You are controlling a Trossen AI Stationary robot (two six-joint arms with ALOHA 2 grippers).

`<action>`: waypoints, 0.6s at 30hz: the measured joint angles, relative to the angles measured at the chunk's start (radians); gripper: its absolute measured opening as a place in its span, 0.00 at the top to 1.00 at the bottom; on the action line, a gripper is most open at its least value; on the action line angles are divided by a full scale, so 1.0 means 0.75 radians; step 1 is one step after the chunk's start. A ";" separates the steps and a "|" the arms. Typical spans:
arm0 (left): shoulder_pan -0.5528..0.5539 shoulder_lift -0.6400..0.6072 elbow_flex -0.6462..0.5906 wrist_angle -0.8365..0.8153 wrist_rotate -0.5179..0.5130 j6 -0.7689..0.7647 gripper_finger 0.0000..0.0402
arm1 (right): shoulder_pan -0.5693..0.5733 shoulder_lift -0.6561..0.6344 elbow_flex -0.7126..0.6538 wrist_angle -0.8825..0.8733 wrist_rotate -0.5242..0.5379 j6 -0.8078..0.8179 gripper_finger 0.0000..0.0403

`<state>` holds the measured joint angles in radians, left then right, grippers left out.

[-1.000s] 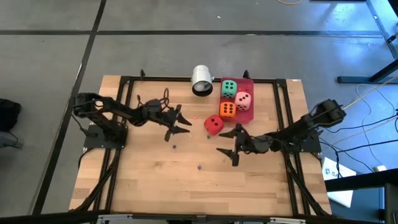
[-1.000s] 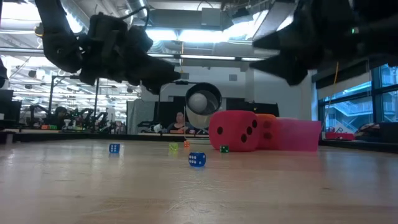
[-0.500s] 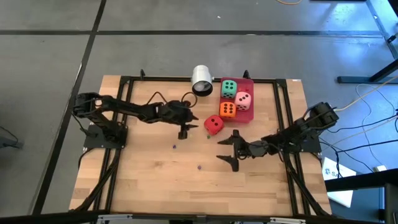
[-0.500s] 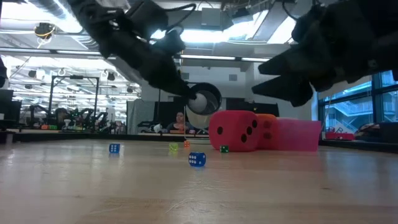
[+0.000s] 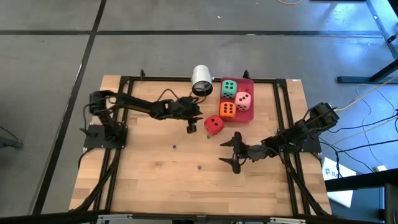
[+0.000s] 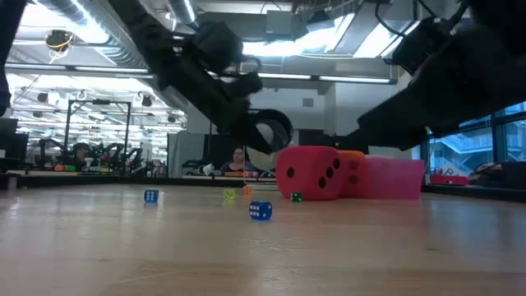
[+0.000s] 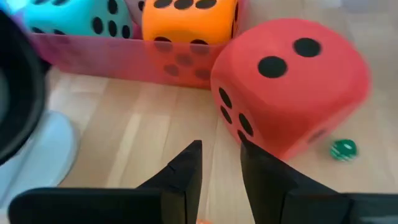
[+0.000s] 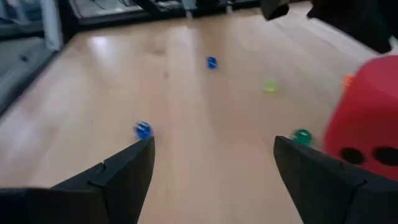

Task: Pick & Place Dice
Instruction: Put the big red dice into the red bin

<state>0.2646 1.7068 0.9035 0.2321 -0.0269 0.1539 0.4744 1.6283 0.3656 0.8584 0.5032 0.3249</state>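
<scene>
Just right of centre in the high view sits the red die (image 5: pixel 214 124), likely light, squashy foam; left gripper (image 5: pixel 190 126) nearly closed, empty, beside it; right gripper (image 5: pixel 234 153) wide open; grip opposite flat faces.

left gripper (image 5: pixel 190 126) nearer red die (image 5: pixel 214 125), jaws narrowed

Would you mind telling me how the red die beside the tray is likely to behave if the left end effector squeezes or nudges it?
The red die looks like soft foam with rounded edges, so it would probably compress and feel light. Sitting flat on the bare wooden table, it seems likelier to slide or tumble one face than roll. The left end effector hangs just beside it.
</scene>
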 joint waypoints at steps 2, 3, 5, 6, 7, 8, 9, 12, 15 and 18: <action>0.000 0.060 0.046 -0.018 0.000 0.014 0.74 | -0.001 -0.009 0.000 -0.030 0.018 -0.016 0.19; 0.000 0.086 0.070 -0.030 0.000 0.026 0.74 | -0.001 -0.017 0.001 -0.047 0.019 -0.019 0.19; 0.000 0.127 0.115 -0.061 -0.006 0.046 0.74 | 0.000 -0.046 0.001 -0.111 0.045 -0.005 0.19; 0.000 0.144 0.135 -0.077 -0.006 0.057 0.74 | -0.001 -0.062 0.001 -0.140 0.056 0.005 0.19; 0.000 0.159 0.152 -0.076 -0.005 0.066 0.75 | 0.000 -0.086 0.001 -0.181 0.074 0.007 0.19; 0.000 0.172 0.163 -0.075 0.004 0.074 0.75 | 0.000 -0.109 0.001 -0.215 0.091 0.008 0.19; 0.000 0.179 0.172 -0.078 0.024 0.082 0.75 | -0.001 -0.132 0.001 -0.242 0.106 0.009 0.19; 0.001 0.193 0.193 -0.074 0.154 0.089 0.75 | 0.000 -0.212 0.001 -0.375 0.150 0.010 0.19; -0.002 0.193 0.193 -0.077 0.262 0.084 0.75 | 0.000 -0.298 0.001 -0.516 0.181 0.020 0.19; -0.015 0.193 0.193 -0.075 0.365 0.059 0.75 | 0.000 -0.382 0.001 -0.644 0.183 0.048 0.19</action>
<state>0.2530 1.8515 1.0485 0.1757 0.2467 0.1983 0.4744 1.3420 0.3664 0.3754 0.6402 0.3608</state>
